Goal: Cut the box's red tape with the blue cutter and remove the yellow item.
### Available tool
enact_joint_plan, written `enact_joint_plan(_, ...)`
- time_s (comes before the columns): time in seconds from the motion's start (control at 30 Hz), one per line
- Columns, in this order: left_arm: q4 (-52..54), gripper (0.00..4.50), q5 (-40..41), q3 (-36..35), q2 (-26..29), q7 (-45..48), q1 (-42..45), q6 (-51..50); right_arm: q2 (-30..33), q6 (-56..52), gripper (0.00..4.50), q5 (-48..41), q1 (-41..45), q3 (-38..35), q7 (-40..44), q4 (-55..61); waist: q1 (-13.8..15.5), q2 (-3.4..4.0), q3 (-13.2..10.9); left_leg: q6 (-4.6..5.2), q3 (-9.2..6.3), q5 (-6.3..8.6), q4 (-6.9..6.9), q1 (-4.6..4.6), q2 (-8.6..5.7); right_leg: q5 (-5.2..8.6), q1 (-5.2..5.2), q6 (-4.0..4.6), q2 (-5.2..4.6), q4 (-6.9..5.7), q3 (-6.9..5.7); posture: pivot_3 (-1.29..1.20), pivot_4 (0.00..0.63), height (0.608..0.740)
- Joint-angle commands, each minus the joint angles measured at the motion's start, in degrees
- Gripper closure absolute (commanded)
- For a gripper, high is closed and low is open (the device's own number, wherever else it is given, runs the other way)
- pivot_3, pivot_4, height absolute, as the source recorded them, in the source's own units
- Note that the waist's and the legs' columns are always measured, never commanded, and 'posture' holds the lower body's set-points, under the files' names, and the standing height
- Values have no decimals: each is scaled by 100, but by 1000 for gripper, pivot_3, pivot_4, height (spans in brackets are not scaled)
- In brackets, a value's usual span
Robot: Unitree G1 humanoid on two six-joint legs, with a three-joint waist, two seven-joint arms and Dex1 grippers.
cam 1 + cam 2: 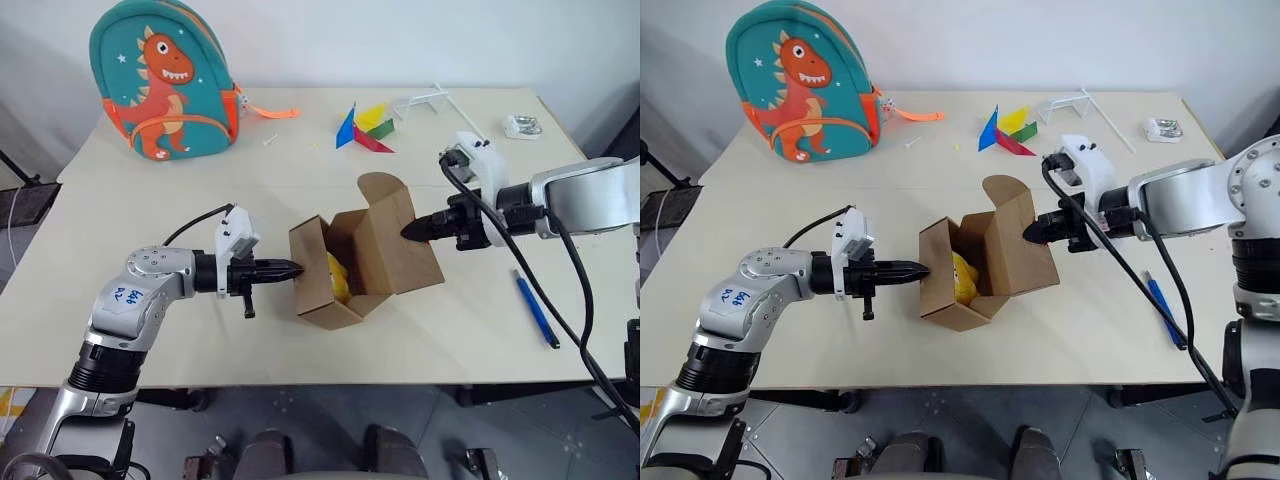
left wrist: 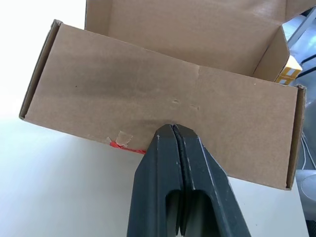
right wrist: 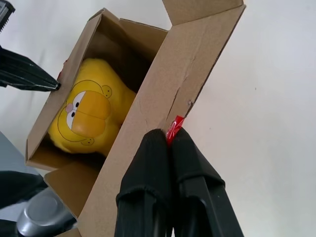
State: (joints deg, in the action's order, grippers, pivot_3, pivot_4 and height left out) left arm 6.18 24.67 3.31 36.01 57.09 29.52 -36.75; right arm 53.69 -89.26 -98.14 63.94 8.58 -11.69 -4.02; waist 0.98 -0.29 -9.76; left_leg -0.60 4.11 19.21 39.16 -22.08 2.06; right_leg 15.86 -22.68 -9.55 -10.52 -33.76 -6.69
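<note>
Box [image 1: 352, 262]: brown cardboard, open, near the middle of the pale table [image 1: 150, 330], its lid flap raised on the right side. Yellow item [image 3: 84, 118]: plush with a cartoon face, lying inside the box, visible through the open top, between the two grippers and touched by neither. Left gripper [image 1: 296, 268]: fingers pressed together with nothing between them, tip against the outside of the box's left wall; in the left wrist view the closed tip meets the cardboard just above the wall's lower edge. Right gripper [image 1: 406, 231]: fingers closed on the red tape, tip against the outer face of the raised flap on the box's right side. Red tape [image 3: 174, 129]: a torn scrap on the flap edge, right at the right gripper's fingertips [image 3: 190, 163]; a further red remnant with a bit of clear film sits on the lower edge of the left wall, just beside the left gripper's tip. Cutter [image 1: 537, 310]: blue, lying flat on the table to the right of the box, below the right arm, well apart from both grippers. Backpack [image 1: 165, 78]: teal with an orange dinosaur, at the far left of the table. Shapes [image 1: 365, 127]: flat coloured pieces, at the far edge behind the box.
</note>
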Motion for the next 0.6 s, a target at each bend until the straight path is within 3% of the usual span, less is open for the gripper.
enact_joint_plan(0.03,-285,4500,-253,305,39,-165,-294,-251,141,-318,4477,571,49,285,410,520,26,6,4,0,0,0,0,0,0,0,0,0,0,0,0,0,150,740)
enact_joint_plan(0.43,-185,4500,-216,292,64,-202,-450,-279,508,-324,4477,1525,75,458,1635,804,47,14,5,3,0,1,2,0,-1,0,3,2,0,7,0,0,150,740)
enact_joint_plan(0.6,-223,4500,-269,321,41,-216,-444,-243,591,-324,4477,1955,81,555,2091,927,44,0,-11,-5,1,-5,7,-97,-1,-2,-107,4,0,-13,-2,0,150,740)
